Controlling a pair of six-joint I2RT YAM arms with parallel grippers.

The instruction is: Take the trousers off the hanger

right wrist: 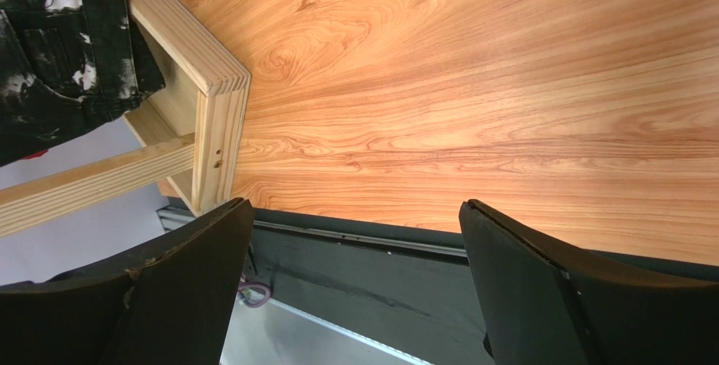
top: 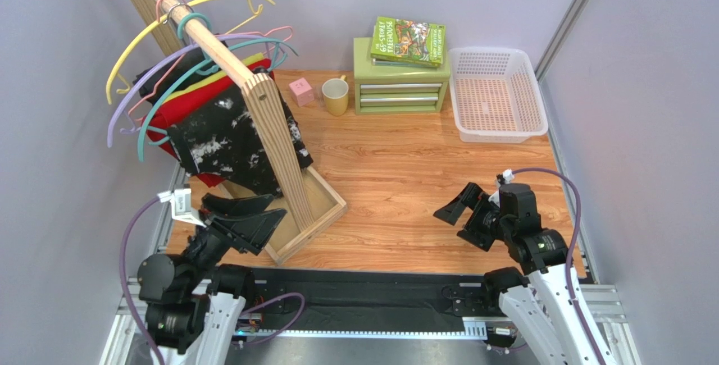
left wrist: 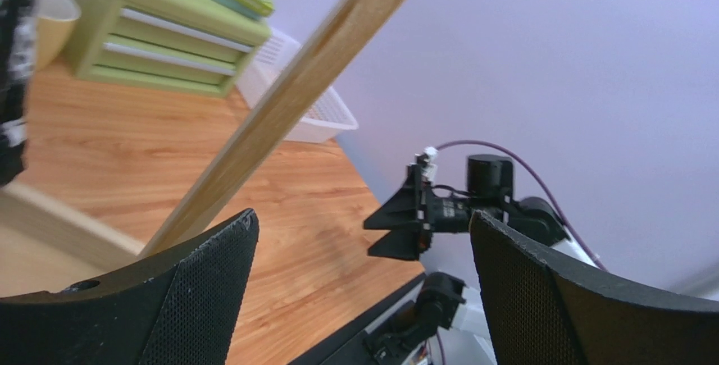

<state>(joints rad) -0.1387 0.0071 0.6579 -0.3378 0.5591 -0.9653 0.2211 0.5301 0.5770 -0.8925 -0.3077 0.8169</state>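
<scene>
The black trousers (top: 224, 140) with white splatter hang folded on the wooden rack (top: 274, 133) at the left; their hem shows in the right wrist view (right wrist: 67, 36). The red trousers (top: 181, 105) hang behind them. Coloured hangers (top: 169, 57) hook over the rack's rail. My left gripper (top: 253, 218) is open and empty, high by the rack's upright, level with the black trousers. My right gripper (top: 460, 213) is open and empty over the table's near right part; it also shows in the left wrist view (left wrist: 405, 222).
A green drawer box (top: 401, 85) with books (top: 409, 41) on top, a yellow mug (top: 335, 95) and a pink cube (top: 301, 91) stand at the back. A white basket (top: 496, 94) is at the back right. The table edge (right wrist: 363, 234) lies under my right gripper.
</scene>
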